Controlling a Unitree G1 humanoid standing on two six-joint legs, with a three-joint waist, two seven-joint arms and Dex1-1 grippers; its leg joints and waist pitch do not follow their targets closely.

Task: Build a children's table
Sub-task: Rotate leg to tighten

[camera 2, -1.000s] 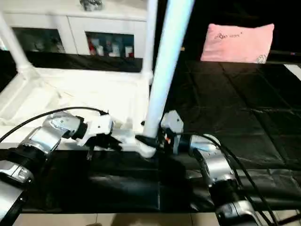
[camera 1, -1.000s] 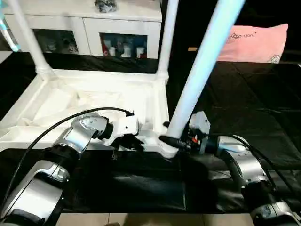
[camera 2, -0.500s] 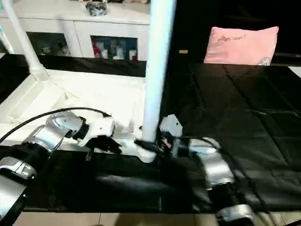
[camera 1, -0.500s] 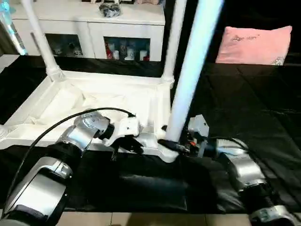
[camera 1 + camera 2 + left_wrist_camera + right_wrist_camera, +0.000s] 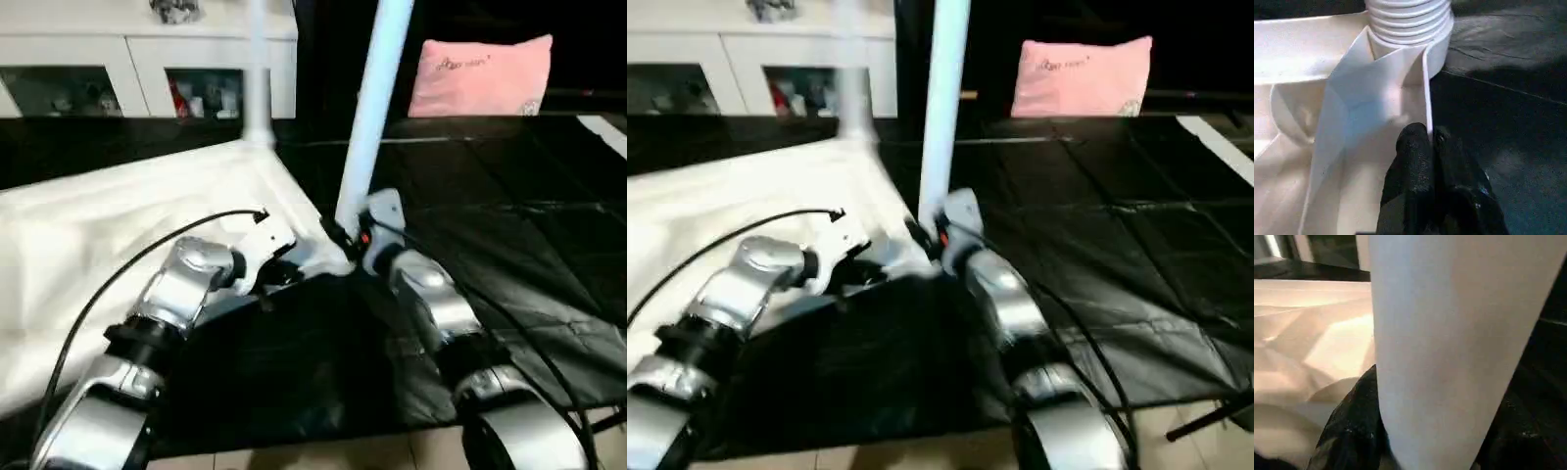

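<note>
From my remote station I see the white plastic tabletop [image 5: 118,235] lying upside down on a black, creased sheet [image 5: 509,196], its smooth rim wall thin and its underside folded into angled ribs. My left gripper [image 5: 1431,139] has its two black fingers pressed together on that thin rim wall, pinching it just short of the round corner socket [image 5: 1410,19], whose collar is ringed with ridges. My right gripper [image 5: 338,238] is clamped around the base of a long, smooth, tapered white tube leg [image 5: 375,88] that stands nearly upright at this near corner; one black finger [image 5: 1354,421] lies flat against the leg's rounded side. A second leg [image 5: 257,69] rises at the far corner. Behind the tabletop stands a white glass-doored cabinet [image 5: 147,69], and a pink pillow [image 5: 480,76] rests at the back of the sheet. To the robot's right of the held leg the black sheet lies bare and wrinkled out to its edge, where pale floor [image 5: 1176,441] begins.
</note>
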